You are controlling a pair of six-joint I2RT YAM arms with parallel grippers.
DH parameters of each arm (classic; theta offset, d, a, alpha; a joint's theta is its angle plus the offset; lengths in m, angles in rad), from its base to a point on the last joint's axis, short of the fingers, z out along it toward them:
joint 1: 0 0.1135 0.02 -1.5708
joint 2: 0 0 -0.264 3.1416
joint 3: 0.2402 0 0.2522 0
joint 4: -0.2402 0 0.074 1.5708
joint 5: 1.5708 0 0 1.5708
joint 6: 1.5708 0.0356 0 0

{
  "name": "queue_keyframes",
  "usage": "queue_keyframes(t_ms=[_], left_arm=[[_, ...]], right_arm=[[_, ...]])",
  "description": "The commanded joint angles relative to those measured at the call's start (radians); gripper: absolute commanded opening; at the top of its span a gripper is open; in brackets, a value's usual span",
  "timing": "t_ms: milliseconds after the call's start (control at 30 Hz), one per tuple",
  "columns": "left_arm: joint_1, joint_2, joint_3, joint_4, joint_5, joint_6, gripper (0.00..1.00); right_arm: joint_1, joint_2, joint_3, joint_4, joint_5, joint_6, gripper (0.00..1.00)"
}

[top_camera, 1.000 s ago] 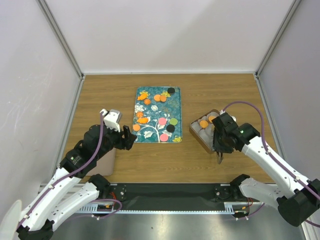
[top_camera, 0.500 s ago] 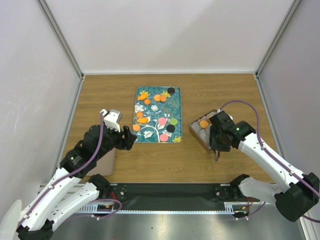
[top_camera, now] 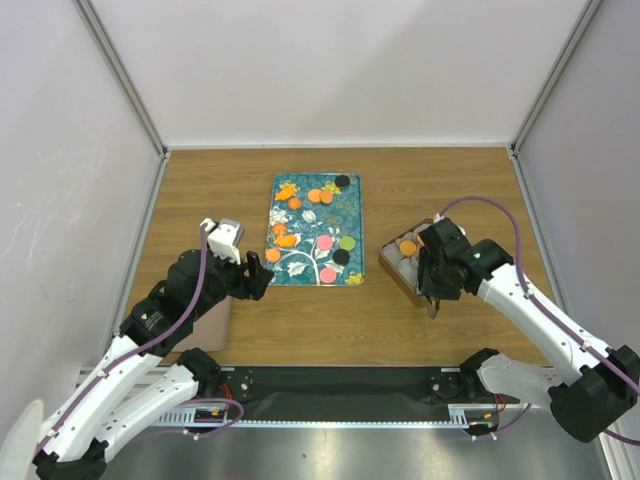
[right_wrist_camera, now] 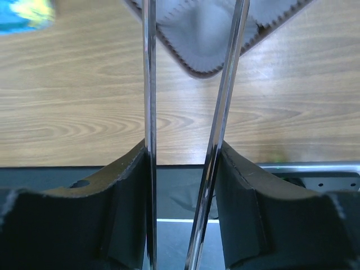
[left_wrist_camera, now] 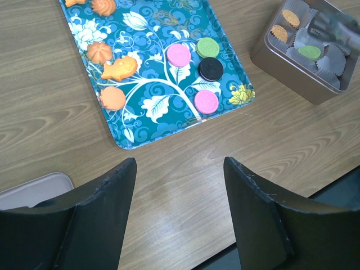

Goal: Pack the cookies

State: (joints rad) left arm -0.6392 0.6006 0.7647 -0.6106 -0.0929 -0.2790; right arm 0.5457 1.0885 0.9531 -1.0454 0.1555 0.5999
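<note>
Left wrist view: the left pincer [left_wrist_camera: 180, 164] is released, hovering over bare table [left_wrist_camera: 185, 202]. The cookies [left_wrist_camera: 207, 102] lie ahead of it on the teal tray [left_wrist_camera: 147, 133], and three more sit in the tin [left_wrist_camera: 287, 79] ahead to its right. The right wrist view shows the right pincer [right_wrist_camera: 183, 151] clenched on thin metal tongs [right_wrist_camera: 148, 84]. The blades reach over a paper cup [right_wrist_camera: 202, 34], and the table's near edge lies just beneath the fingers.

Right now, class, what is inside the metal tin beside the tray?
The tin holds frilled paper cups, two with orange cookies, another with a green cookie. The right arm covers some of the other cups, but those in view are empty.
</note>
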Motion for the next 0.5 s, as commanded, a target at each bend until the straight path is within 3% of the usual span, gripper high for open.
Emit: queue_keyframes(t_ms=[0, 333, 467], left_arm=[[-0.008, -0.007, -0.002, 0.023, 0.007, 0.009, 0.7], [-0.01, -0.012, -0.002, 0.015, -0.016, 0.003, 0.7], [-0.01, -0.016, -0.002, 0.015, -0.024, 0.001, 0.7]], right_arm=[[-0.001, 0.008, 0.148, 0.005, -0.022, -0.035, 0.48], [0.243, 0.347, 0.404, 0.081, -0.04, -0.089, 0.48], [0.29, 0.419, 0.403, 0.111, -0.056, -0.084, 0.49]])
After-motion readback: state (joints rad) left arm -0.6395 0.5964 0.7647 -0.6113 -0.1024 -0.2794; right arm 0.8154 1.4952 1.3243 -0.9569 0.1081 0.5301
